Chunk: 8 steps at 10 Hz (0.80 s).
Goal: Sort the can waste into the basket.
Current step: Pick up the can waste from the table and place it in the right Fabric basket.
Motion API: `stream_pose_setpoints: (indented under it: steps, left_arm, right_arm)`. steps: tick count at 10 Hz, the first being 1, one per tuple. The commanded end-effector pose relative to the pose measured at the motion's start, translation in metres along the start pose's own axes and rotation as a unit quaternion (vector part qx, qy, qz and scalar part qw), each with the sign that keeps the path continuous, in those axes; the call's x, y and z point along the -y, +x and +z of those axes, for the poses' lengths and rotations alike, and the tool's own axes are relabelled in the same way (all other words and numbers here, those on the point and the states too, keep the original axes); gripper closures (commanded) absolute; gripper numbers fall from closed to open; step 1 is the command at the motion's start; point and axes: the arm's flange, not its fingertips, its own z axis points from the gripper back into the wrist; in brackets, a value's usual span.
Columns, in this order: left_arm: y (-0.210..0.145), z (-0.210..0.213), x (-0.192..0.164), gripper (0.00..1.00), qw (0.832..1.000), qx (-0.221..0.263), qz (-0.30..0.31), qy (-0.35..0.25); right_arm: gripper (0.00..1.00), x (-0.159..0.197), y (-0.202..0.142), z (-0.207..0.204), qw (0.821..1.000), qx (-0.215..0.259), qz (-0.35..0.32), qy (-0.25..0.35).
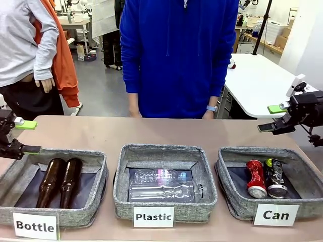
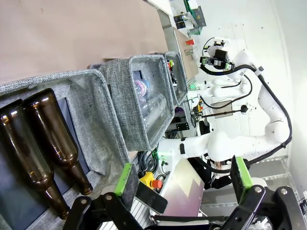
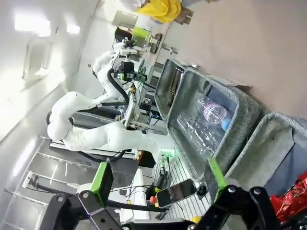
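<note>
Green-padded, my left pincer (image 1: pixel 24 136) hangs with fingers apart and empty above the far left rim of the grey woven basket labelled "Bottle" (image 1: pixel 98 166). Well to its right, past the "Plastic" basket (image 1: pixel 121 176), my right pincer (image 1: pixel 272 118) hovers spread too, and just below it the crushed red can (image 1: pixel 256 178) and the black can (image 1: pixel 275 177) lie side by side, touching, inside the grey fabric basket labelled "Can" (image 1: pixel 303 174).

Both end effectors, left (image 1: pixel 21 136) and right (image 1: pixel 272 118), are black with green pads. The arms (image 2: pixel 268 110) are glossy white with black cables. The person (image 1: pixel 176 55) wears a blue hoodie and a wristwatch (image 1: pixel 211 108).
</note>
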Motion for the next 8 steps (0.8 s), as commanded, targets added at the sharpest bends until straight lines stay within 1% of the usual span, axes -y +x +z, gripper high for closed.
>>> stream_pose_setpoints:
  steps: [1, 8]
  left_arm:
    - [-0.0009, 0.0012, 0.0051, 0.00, 1.000, -0.003, 0.005, -0.002]
    - [-0.0009, 0.0012, 0.0051, 0.00, 1.000, -0.003, 0.005, -0.002]
  right_arm:
    - [0.00, -0.0033, -0.0012, 0.0034, 1.000, -0.002, 0.009, 0.003]
    - [0.00, -0.0033, -0.0012, 0.0034, 1.000, -0.002, 0.009, 0.003]
